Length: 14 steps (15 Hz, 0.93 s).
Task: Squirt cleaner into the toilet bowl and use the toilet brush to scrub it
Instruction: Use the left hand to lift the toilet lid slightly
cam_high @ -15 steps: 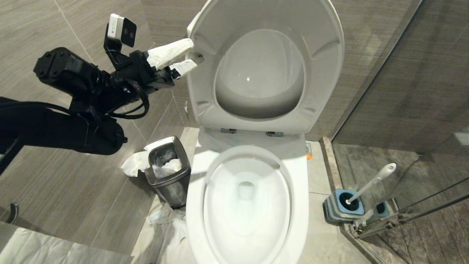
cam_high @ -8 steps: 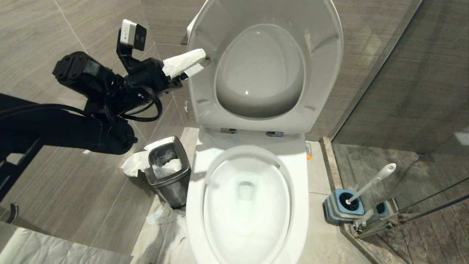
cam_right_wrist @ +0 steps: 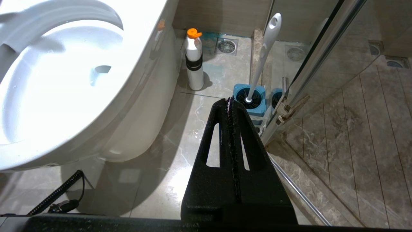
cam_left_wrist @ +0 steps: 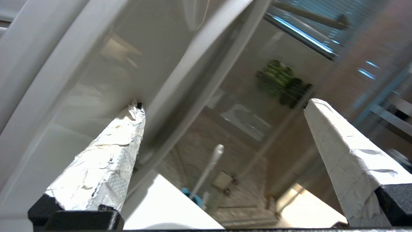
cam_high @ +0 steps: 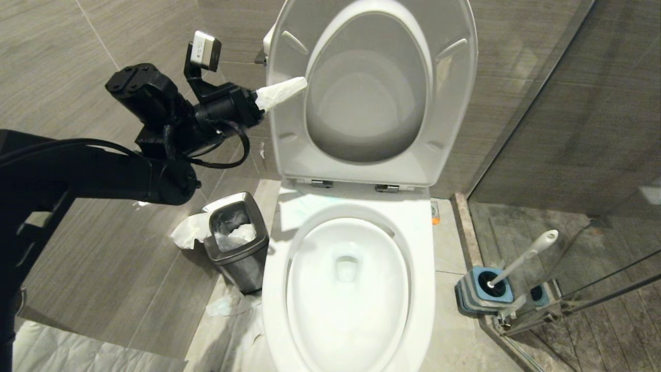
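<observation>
left gripper (cam_high: 289,89): paper-wrapped fingers spread wide, one tip against raised white seat (cam_high: 289,124) | right gripper (cam_right_wrist: 230,100): jaws pressed together, empty, low beside glossy white ceramic toilet bowl (cam_high: 348,289) | slim white-handled toilet brush (cam_high: 521,257) upright in blue-grey holder (cam_high: 477,294), right of bowl

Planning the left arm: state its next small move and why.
Probably keep pushing the raised seat back with the left gripper: the seat is not fully upright yet, jaws open, bowl exposed. Cleaner bottle and toilet brush wait untouched.

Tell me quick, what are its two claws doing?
Left gripper: open, holding nothing, one finger against the raised toilet seat.
Right gripper: shut, empty.
</observation>
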{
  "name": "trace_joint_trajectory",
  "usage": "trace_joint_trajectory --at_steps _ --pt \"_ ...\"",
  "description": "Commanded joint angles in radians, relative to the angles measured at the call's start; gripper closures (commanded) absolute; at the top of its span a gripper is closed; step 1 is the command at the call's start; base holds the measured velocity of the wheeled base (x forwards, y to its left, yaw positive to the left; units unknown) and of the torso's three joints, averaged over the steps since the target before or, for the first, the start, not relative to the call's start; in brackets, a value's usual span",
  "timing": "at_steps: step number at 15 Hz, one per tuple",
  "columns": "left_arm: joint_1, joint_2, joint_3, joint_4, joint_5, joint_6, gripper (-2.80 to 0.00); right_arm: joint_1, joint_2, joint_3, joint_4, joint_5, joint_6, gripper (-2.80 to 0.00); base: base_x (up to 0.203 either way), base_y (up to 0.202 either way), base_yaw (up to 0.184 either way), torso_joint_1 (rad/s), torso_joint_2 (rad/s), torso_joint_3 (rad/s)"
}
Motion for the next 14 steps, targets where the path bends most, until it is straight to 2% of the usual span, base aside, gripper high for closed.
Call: trace_joint_trajectory --at_steps 1,3,5,8,11,14 --pt "-0.011 0.025 -0.061 0.072 0.062 0.031 -2.8 0.0 0.0 0.0 0.0 0.0 0.001 0.0 0.0 0.0 0.0 0.0 0.0 0.0" --pt "-0.017 0.048 -0.125 0.147 0.13 0.075 -2.8 0.0 0.0 0.0 0.0 0.0 0.001 0.0 0.0 0.0 0.0 0.0 0.0 0.0" --pt "-0.018 0.057 -0.153 0.189 0.158 0.095 -2.8 0.0 0.0 0.0 0.0 0.0 0.001 0.0 0.0 0.0 0.0 0.0 0.0 0.0" --pt "-0.02 0.07 -0.155 0.201 0.207 0.102 -2.8 0.0 0.0 0.0 0.0 0.0 0.001 0.0 0.0 0.0 0.0 0.0 0.0 0.0" --pt "-0.05 0.087 -0.175 0.203 0.293 0.145 -2.8 0.0 0.0 0.0 0.0 0.0 0.001 0.0 0.0 0.0 0.0 0.0 0.0 0.0" --pt "-0.066 0.092 -0.179 0.202 0.31 0.162 -2.8 0.0 0.0 0.0 0.0 0.0 0.001 0.0 0.0 0.0 0.0 0.0 0.0 0.0"
